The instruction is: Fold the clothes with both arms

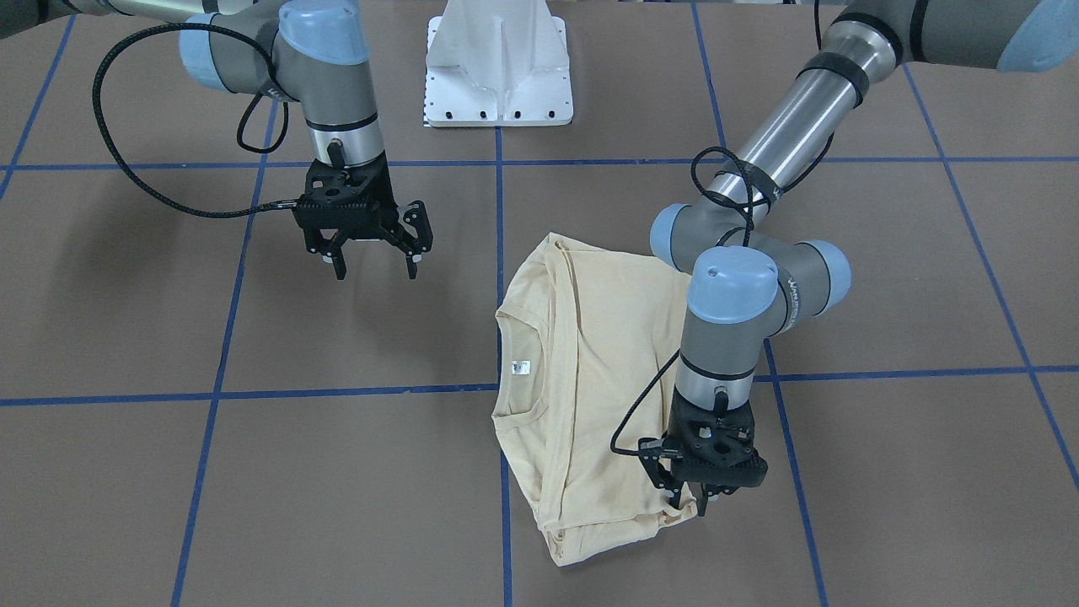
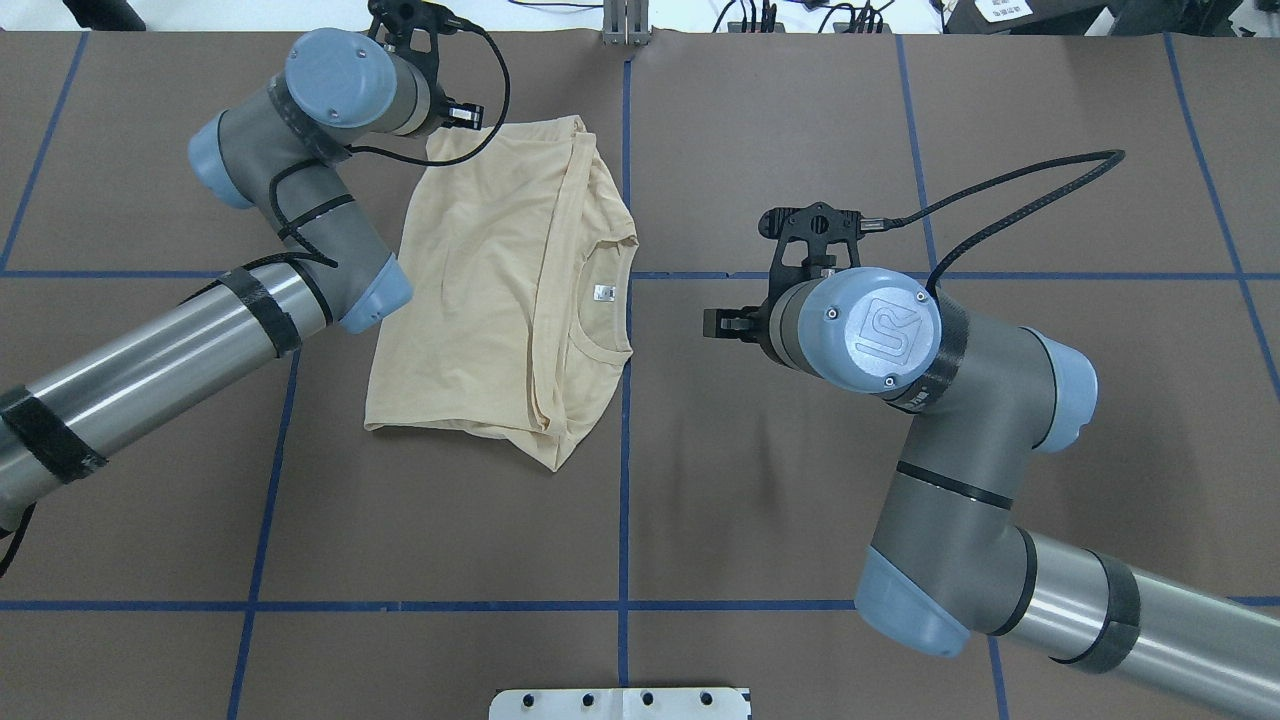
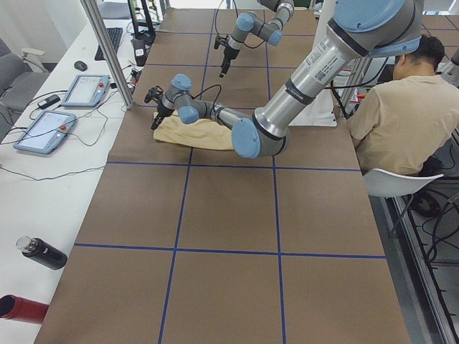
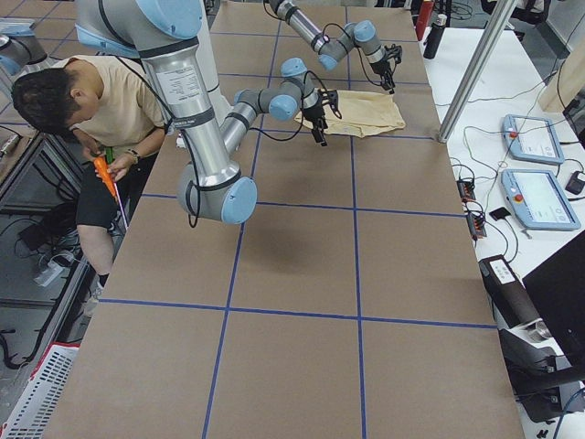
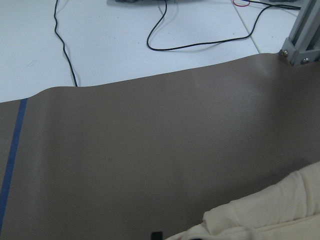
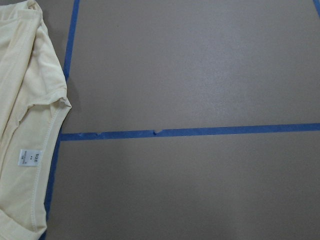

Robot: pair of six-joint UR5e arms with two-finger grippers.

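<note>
Entries run from the robot's side of the table (image 2: 800, 480) outward.

1. Base (image 1: 497, 76): white, at the near edge, clear of the work.
2. Shirt (image 2: 470, 300): cream, already folded into a rough oblong with layers stacked. It lies flat, mostly on the robot's left half, and its collar edge reaches the centre tape line. No print is showing.
3. Right gripper (image 1: 376, 268): fingers spread wide, holding nothing. It hangs above bare table, beside the collar and apart from the cloth.
4. Tag (image 1: 520, 367): white, inside the collar, facing up.
5. Left gripper (image 1: 687, 504): down at the shirt's far corner, tips at the hem. I cannot tell whether it has pinched the cloth; its wrist view shows only the cloth's edge at the bottom of the frame.
6. Cables (image 5: 200, 35): on the white bench past the far edge.

My reading is that the left gripper is working at that far corner. To do the next fold well I would:
- close the left fingers on every layer, not just the top one;
- bring the right gripper to the matching corner on the collar side;
- lift both together and level, keeping the edge taut;
- lay it down without dragging the lower layers.
</note>
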